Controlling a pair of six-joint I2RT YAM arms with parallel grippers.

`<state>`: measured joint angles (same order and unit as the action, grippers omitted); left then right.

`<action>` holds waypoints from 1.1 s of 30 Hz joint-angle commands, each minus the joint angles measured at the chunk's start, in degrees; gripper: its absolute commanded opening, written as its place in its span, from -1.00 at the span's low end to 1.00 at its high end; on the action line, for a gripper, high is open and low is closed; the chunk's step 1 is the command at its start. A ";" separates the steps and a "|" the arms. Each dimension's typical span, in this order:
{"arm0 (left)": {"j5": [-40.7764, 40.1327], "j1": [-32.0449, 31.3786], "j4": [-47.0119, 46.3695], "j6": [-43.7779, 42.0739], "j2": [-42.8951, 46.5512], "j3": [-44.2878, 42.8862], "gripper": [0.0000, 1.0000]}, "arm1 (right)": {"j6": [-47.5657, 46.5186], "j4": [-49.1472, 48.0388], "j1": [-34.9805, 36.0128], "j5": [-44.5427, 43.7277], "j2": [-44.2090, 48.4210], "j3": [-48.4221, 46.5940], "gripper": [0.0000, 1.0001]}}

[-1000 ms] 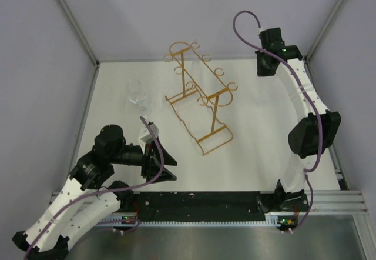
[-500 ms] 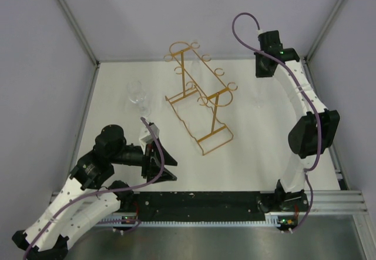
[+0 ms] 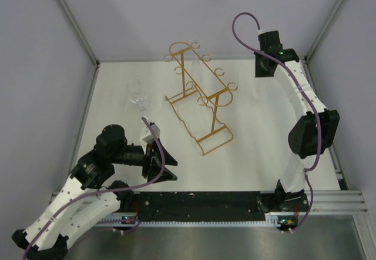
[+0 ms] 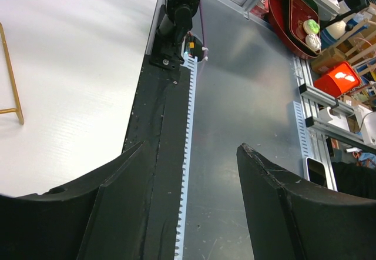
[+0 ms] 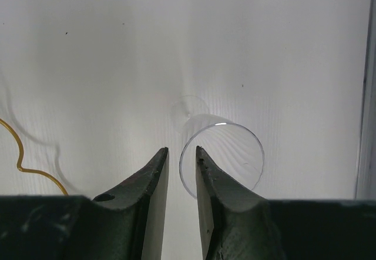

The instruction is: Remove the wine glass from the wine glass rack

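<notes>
Rim of wine glass [image 5: 226, 154] in narrow gap of R hand [image 5: 181, 151], rack [image 3: 200, 98] apart on left; L hand [image 4: 191, 147] wide

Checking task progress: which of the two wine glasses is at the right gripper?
The wine glass right of the rack; the other glass stands left of it.
</notes>
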<state>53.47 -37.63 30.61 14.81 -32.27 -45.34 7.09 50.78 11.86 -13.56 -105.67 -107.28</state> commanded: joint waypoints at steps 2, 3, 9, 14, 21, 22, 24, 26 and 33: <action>-0.12 -0.43 -0.90 -1.19 -0.42 -0.89 0.33 | -0.32 -1.74 -0.52 -1.99 2.83 -1.52 -0.43; -0.21 -0.43 -0.90 -1.19 -0.51 -0.89 0.33 | -0.59 -1.48 -0.52 -2.60 3.53 -2.13 -0.42; -0.39 -0.60 -0.82 -1.45 -1.04 -1.15 0.33 | 1.43 -0.25 -0.52 0.45 8.10 -7.75 -0.36; -0.47 -0.69 -0.38 -1.62 -1.74 -1.68 0.33 | 5.03 0.19 -0.52 8.79 9.96 -14.25 -0.29; -1.00 -0.96 0.15 -1.80 -2.27 -1.94 0.33 | 11.44 -0.94 -0.26 24.53 7.24 -21.38 -0.15; -0.92 -0.96 0.15 -1.80 -2.18 -1.86 0.33 | 12.58 -1.99 -0.17 26.38 6.79 -21.65 -0.15; -0.83 -0.96 0.15 -1.80 -2.27 -2.03 0.33 | 14.87 -4.37 -0.08 30.07 5.39 -22.00 -0.14; -0.92 -1.05 0.33 -1.63 -2.53 -2.21 0.33 | 16.72 -6.48 0.27 33.41 3.37 -23.14 -0.12; -1.18 -0.96 0.77 -1.71 -2.53 -2.03 0.33 | 24.01 -16.58 1.06 41.59 -1.29 -22.71 -0.10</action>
<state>52.71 -38.37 31.64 14.31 -34.79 -45.47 25.32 43.35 12.25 21.19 -105.45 -129.12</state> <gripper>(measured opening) 0.667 0.442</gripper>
